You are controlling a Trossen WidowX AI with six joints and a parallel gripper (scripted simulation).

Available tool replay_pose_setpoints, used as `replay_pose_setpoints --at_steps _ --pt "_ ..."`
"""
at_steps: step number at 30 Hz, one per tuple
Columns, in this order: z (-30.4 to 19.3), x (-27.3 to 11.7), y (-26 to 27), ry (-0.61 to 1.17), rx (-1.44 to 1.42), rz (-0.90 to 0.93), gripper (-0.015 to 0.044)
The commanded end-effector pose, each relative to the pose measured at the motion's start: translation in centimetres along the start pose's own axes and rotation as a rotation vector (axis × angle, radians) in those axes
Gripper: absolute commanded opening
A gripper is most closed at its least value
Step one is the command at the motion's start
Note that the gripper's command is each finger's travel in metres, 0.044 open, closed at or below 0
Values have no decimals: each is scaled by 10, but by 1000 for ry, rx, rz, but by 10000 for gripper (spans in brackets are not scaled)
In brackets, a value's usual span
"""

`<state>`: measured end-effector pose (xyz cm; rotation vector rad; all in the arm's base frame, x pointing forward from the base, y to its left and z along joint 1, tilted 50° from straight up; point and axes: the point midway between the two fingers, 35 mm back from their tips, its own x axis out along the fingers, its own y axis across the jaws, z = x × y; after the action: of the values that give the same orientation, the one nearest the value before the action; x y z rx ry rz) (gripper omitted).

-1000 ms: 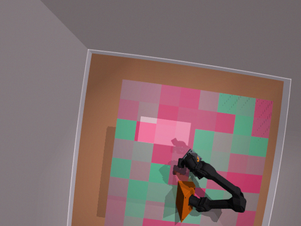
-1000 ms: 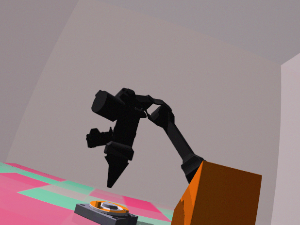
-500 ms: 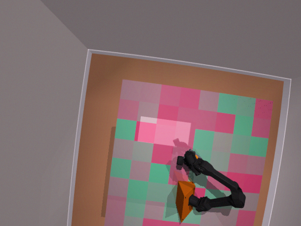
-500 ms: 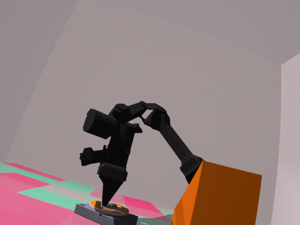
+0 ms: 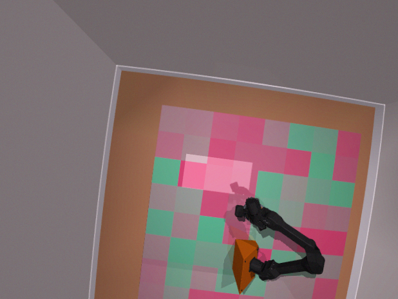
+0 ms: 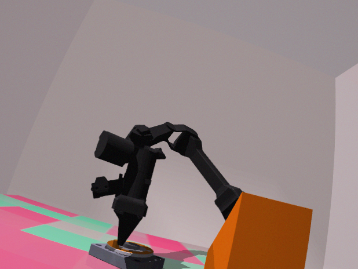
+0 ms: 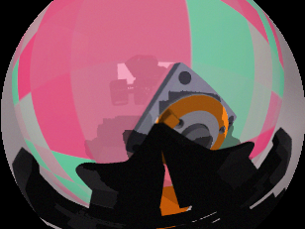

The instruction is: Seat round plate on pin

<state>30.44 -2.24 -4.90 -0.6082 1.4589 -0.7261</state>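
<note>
From the top, the arm [image 5: 290, 230] bends out to the right and back left, probably to bring its gripper down steeply over the work. In the exterior view the closed, empty gripper [image 6: 121, 243] [image 7: 157, 127] points down at the plate [image 6: 148, 251] [image 7: 195, 104] on its base [image 6: 108, 256] [image 7: 160, 98], likely so its narrow tip can push the plate round. In the wrist view the tip is beside the tab [image 7: 171, 119]; I cannot tell whether they touch, or where the pin is.

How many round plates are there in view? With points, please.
1. The round plate [image 6: 148, 250] [image 7: 194, 102] is on the grey base [image 6: 104, 255] [image 7: 200, 85], at the tip of the pincer [image 6: 121, 244] [image 7: 159, 126]. The arm could hide others from above.
</note>
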Motion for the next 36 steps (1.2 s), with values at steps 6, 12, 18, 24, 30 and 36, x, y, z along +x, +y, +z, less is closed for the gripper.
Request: replay_pose_setpoints --at_steps 6,12,18,24,30,36 --pt "9 1 -5 -8 15 -4 0" --pt "11 1 -8 -8 15 -4 0" --pt "15 1 -13 -8 15 -4 0" --pt "18 1 -18 -8 15 -5 0" --pt "19 1 -22 -8 15 -5 0" --pt "22 1 -27 -8 15 -5 0"
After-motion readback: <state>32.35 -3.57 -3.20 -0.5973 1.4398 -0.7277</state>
